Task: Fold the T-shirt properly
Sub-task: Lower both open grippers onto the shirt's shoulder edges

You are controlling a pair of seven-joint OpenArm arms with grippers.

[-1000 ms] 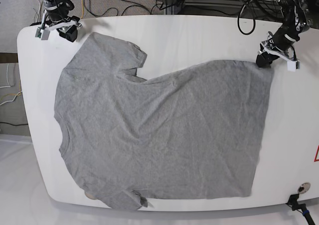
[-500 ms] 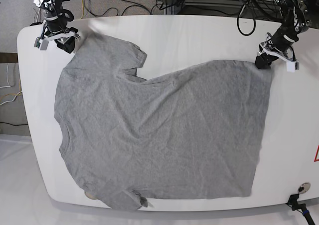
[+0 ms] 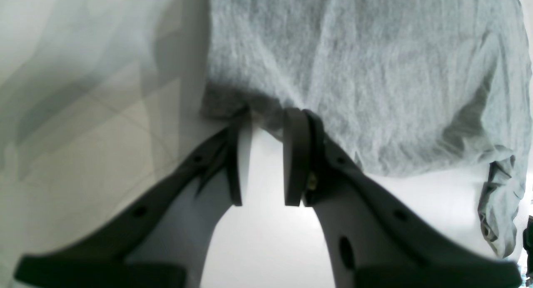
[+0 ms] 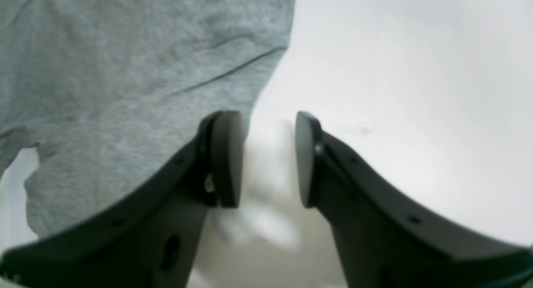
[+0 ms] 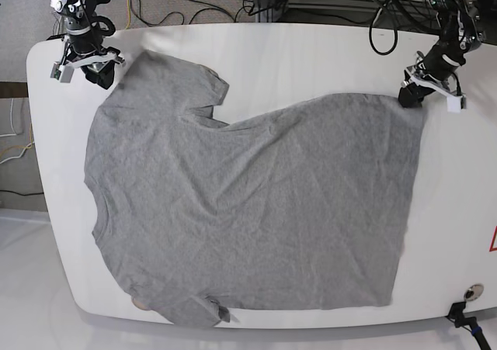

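Lying flat over most of the white rounded table (image 5: pixel 326 51), the grey cotton T-shirt (image 5: pixel 248 202) has one sleeve near the far-left corner. Right gripper (image 4: pixel 266 159) sits w/ jaws spread beside that sleeve edge, nothing between. Left gripper (image 3: pixel 262 155), jaws apart, meets the hem corner near the far-right edge; possibly touching cloth.

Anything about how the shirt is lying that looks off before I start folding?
Yes. The T-shirt lies askew: its near sleeve is bunched at the table edge, and wrinkles cross the body.
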